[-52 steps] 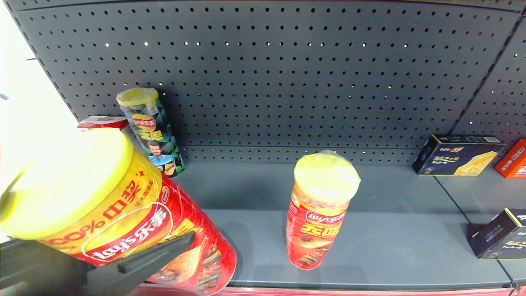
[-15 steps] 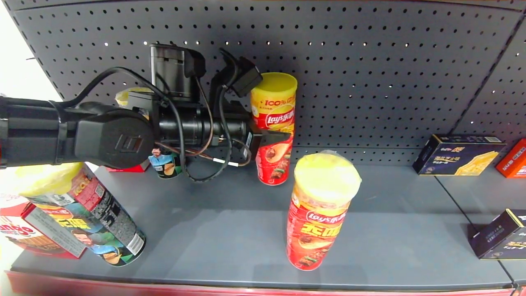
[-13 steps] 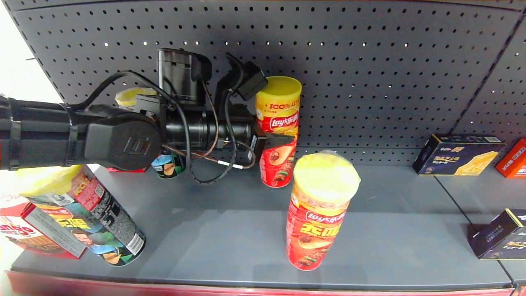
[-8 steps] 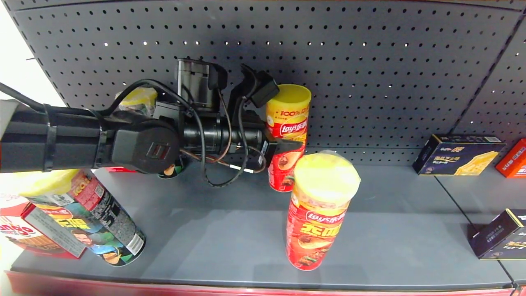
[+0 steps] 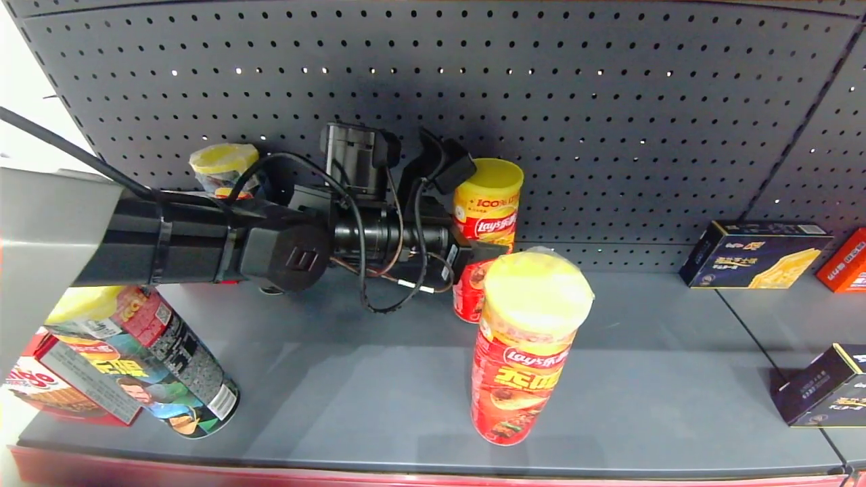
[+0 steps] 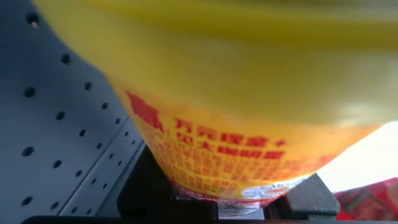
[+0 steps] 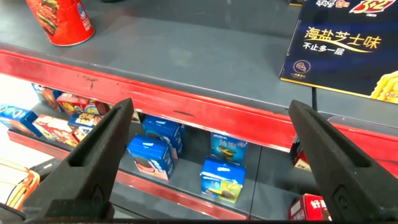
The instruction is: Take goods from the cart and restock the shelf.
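While left gripper (image 5: 482, 257) clamps yellow-lidded chip can (image 5: 488, 206) upright at shelf (image 5: 379, 399) rear, just behind front can (image 5: 524, 358), placement judged incomplete: base contact with shelf unclear, release outstanding. Right gripper (image 7: 208, 158) jaws spread wide, empty, low before shelf edge. Further restocking likely remains.
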Robot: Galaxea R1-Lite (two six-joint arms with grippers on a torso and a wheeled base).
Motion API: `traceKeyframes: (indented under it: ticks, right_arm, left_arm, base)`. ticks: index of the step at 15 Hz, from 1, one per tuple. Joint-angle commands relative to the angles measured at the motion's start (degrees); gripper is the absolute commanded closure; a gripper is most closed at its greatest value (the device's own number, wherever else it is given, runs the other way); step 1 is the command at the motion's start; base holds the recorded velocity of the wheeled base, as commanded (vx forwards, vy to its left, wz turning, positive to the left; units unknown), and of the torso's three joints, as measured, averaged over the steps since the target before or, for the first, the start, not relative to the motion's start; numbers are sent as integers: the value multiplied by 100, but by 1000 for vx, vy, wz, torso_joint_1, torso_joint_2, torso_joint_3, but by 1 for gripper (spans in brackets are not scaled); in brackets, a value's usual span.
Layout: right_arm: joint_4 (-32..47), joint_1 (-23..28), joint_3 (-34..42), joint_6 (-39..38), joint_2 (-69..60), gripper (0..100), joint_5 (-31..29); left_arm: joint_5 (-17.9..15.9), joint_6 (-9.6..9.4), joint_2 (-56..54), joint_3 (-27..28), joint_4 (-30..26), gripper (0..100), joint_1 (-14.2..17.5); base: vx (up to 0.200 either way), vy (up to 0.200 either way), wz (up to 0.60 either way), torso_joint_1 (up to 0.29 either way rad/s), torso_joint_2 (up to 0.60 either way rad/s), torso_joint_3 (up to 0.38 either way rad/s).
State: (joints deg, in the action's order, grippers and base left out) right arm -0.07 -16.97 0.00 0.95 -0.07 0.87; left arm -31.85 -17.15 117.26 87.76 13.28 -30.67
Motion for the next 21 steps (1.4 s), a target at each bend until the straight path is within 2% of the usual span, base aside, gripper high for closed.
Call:
traceKeyframes:
  ticks: [1,4,5,9,12,14,19,21]
  right_arm:
    - [-1,1,0,2,7,0,1]
    - [-1,1,0,10,7,0,1]
    - [-1,1,0,2,7,0,1]
    - [-1,1,0,2,7,0,1]
    - [-1,1,0,2,7,0,1]
    - [-1,1,0,2,7,0,1]
    - [-1,1,0,2,7,0,1]
    - [-1,1,0,2,7,0,1]
  left_arm:
    - [-5,1,174,4,123,100,-18]
    - [-5,-7,218,-13,193,100,-44]
    - [4,-7,209,-13,193,0,-44]
    - [13,-7,-72,-172,202,0,0]
    - [13,-69,-573,-523,202,0,132]
    - [39,-78,-880,-910,254,0,193]
    - [74,-78,-1408,-2316,1089,0,290]
    - [250,-60,-1522,-2755,1292,0,351]
  base:
    - [0,0,0,0,0,0]
    - [0,0,0,0,0,0]
    - [0,0,0,0,0,0]
    - [0,0,0,0,0,0]
    - [0,0,0,0,0,0]
    - [0,0,0,0,0,0]
    - [0,0,0,0,0,0]
    - [0,0,0,0,0,0]
